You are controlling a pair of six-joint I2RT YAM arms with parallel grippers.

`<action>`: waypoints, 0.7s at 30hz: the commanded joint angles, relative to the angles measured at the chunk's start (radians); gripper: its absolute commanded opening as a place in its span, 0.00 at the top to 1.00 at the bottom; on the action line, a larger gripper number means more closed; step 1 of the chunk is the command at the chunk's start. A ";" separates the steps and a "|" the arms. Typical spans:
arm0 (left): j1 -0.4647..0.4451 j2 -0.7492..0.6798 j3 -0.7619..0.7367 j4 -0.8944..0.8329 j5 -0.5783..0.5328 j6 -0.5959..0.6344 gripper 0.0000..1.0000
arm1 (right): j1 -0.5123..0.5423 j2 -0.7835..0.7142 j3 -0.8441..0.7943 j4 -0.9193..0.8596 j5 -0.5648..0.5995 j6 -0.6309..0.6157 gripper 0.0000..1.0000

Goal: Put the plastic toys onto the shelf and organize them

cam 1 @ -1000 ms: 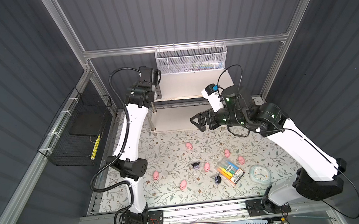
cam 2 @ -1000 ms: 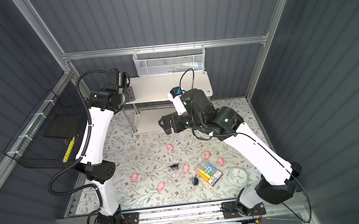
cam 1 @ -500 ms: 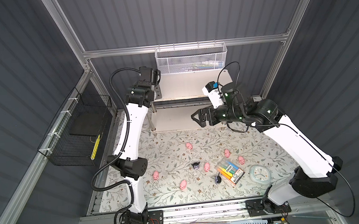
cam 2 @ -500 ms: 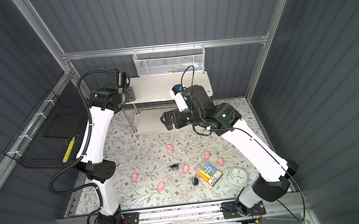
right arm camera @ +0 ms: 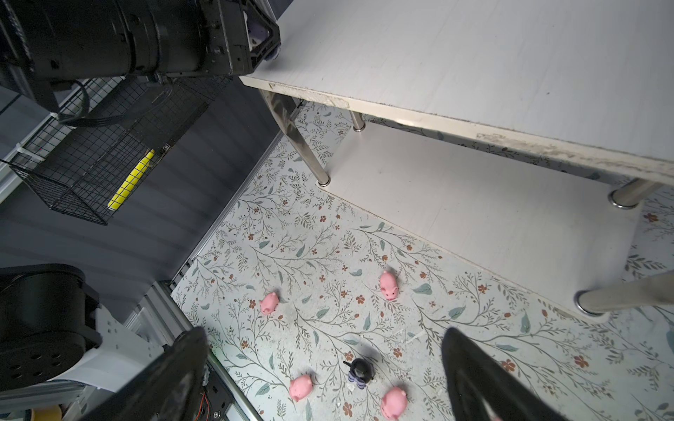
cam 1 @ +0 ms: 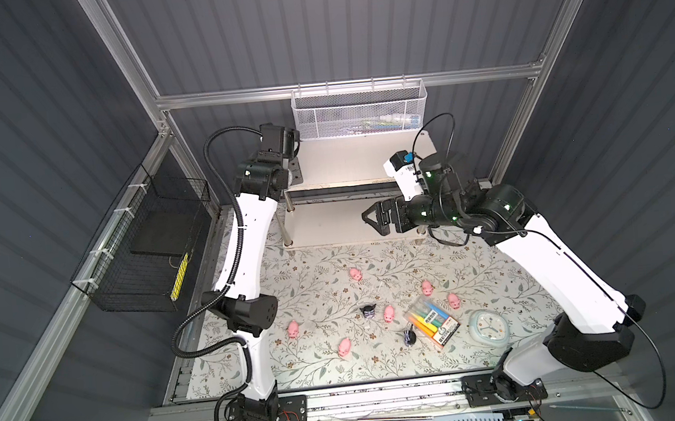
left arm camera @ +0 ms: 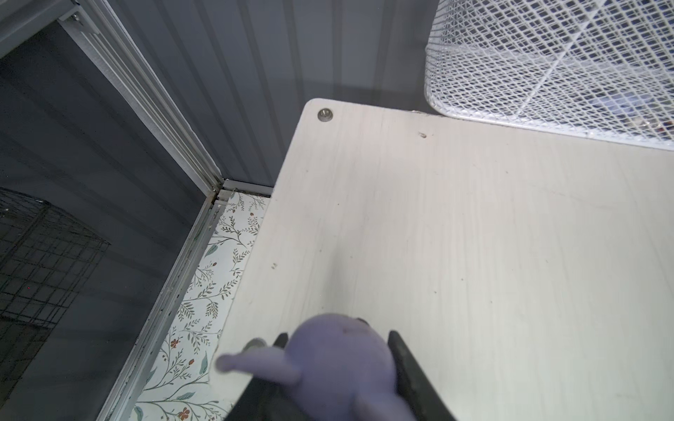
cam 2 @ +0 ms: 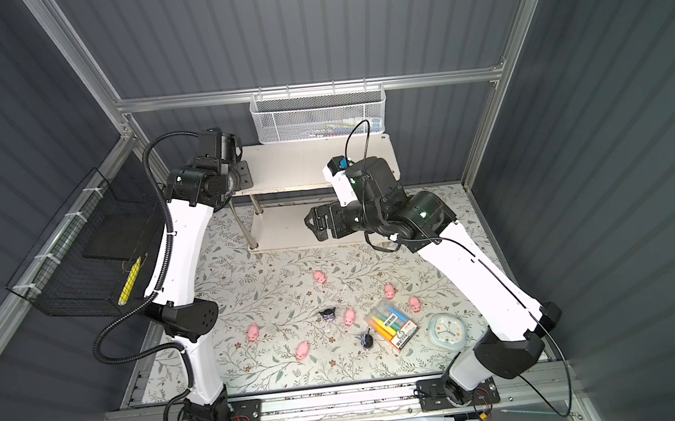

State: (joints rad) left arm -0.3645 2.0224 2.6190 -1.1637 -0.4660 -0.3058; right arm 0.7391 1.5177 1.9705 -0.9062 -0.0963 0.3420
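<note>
A purple figurine (left arm camera: 346, 368) is pinched in the left gripper's (left arm camera: 337, 337) narrow jaws, over the near left corner of the shelf's (left arm camera: 474, 255) top board; bare board stretches beyond. The right gripper (right arm camera: 324, 335) hovers spread wide high in front of the shelf. Six pink pigs (cam 1: 355, 273) and two dark figurines (cam 1: 368, 311) lie scattered on the floral mat (cam 1: 312, 272).

Your shelf (right arm camera: 474, 54) boards look matt white with faint wood grain, the top board's front edge chipped and rough; its posts (right arm camera: 293, 135) are polished metal. The figurine (left arm camera: 343, 361) over the shelf and the pigs (right arm camera: 388, 285) before it are smooth plastic; the mat (right arm camera: 291, 233) is matt.
</note>
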 commanded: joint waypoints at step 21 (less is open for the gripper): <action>0.013 -0.008 0.013 -0.015 0.007 0.006 0.68 | -0.009 -0.006 -0.022 0.024 -0.021 0.026 0.01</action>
State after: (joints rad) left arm -0.3580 2.0224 2.6190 -1.1667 -0.4660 -0.3058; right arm 0.7353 1.5177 1.9598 -0.8879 -0.1093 0.3592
